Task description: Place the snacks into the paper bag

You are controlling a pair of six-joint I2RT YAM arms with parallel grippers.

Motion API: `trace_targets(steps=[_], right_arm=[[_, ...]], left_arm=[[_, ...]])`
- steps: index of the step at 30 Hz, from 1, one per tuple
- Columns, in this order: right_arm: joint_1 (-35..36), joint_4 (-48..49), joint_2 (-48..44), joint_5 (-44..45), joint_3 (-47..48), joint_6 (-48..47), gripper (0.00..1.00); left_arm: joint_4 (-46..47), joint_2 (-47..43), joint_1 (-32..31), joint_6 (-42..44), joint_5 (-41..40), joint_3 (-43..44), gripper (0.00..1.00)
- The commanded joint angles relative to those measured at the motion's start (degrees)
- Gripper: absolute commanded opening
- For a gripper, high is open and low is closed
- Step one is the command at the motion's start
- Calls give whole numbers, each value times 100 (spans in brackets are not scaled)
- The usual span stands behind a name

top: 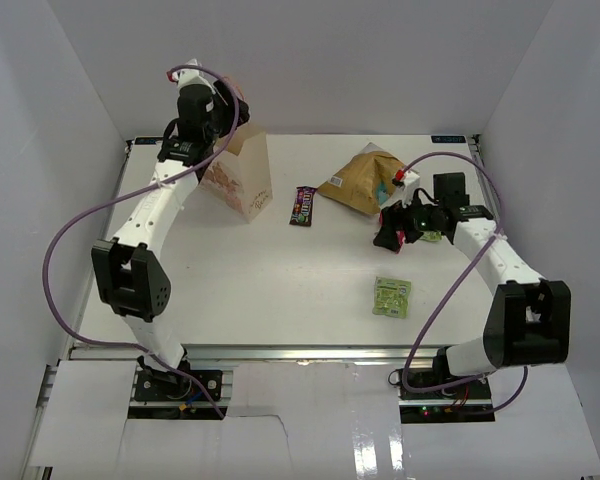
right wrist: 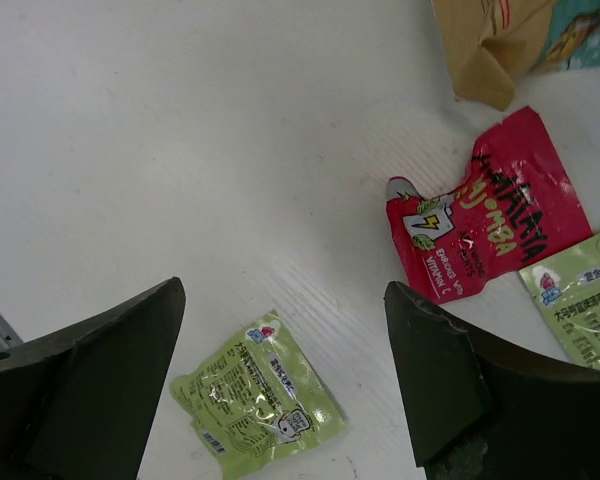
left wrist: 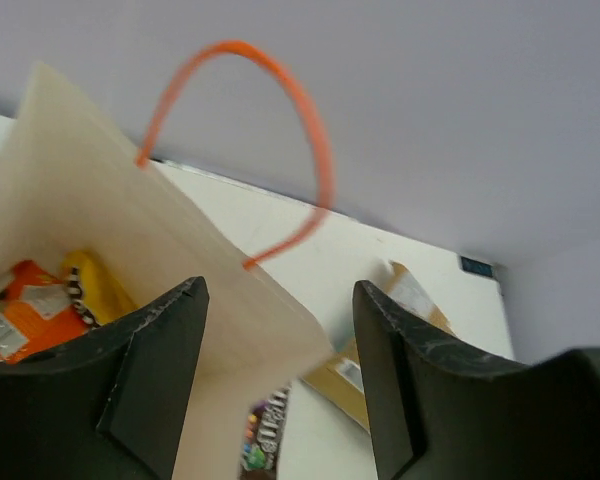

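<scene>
**Snack-packing, mid-task.** The left gripper (left wrist: pixel 275 380) hangs over the mouth of the upright cream paper shopping bag (left wrist: pixel 100 230), jaws apart and empty. Beneath one of its fingers, an orange candy packet (left wrist: pixel 35 310) and a yellow candy packet (left wrist: pixel 95 285) lie inside.

The right gripper (right wrist: pixel 280 290) hovers low over the white table (right wrist: pixel 180 120), jaws wide with nothing in them. A light green foil packet (right wrist: pixel 260 395) lies flat below the gap between its fingers. A red foil packet (right wrist: pixel 490 225) sits just ahead of one finger, and the large crinkled tan-brown chip bag (right wrist: pixel 490 50) is farther ahead. A dark brown candy packet (top: pixel 302 205) lies between the two tools, nearer the bag.

The small packets look light, thin and slick, lying flat with little to catch. A pinch across a sealed edge or raised crease seems safest. The chip bag, puffed and crushable, is probably best taken by its crimped top. The thin-walled paper bag may tip if nudged.

The bag's floor and any other contents are out of sight. A second light green packet (right wrist: pixel 580 290) is cut off at the wrist view's edge. From above, the right gripper covers most of the red packet, and the brown packet's print, apart from the m&m's logo, is too small to read.
</scene>
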Motion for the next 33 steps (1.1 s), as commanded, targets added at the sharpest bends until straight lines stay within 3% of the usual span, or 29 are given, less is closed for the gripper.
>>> trace_targets(steps=[1,3,6,9,13,17,22,26,30,33], right_arm=[[381,-803,453,1611,400,372,86],[470,-1075,682,2079,357,513,85],[505,-1226,797,2168,181,592,83],[523,-1568,841,1941,84,400,82],[540,-2647,798,887,216,-1590,85],[610,-2931,683,954,304,-2201,88],[1093,-2247,674,2357,-179,-1694,96],[1453,-1781,516,2842,-425,-1281,98],[1718,-1517,674,3416,-680,-1104,98],[1762,-1420,718,3521,-865,-1025,91]], left_arm=[[1143,-1052,-18,172,1698,-593,70],[1512,-1614,-18,173,2193,-1322,72],[2075,-2430,-18,103,2941,-2280,72],[2059,-3221,-18,67,3223,-3078,75],[1814,-4014,-26,-20,3426,-3977,76],[1716,-4656,-26,-459,3602,-4856,76],[1743,-5394,-35,-1145,3655,-5787,76],[1734,-5931,-44,-1417,3541,-6280,77],[1734,-5932,-61,-1646,3698,-6554,76],[1795,-5818,-105,-1857,3848,-6624,77]])
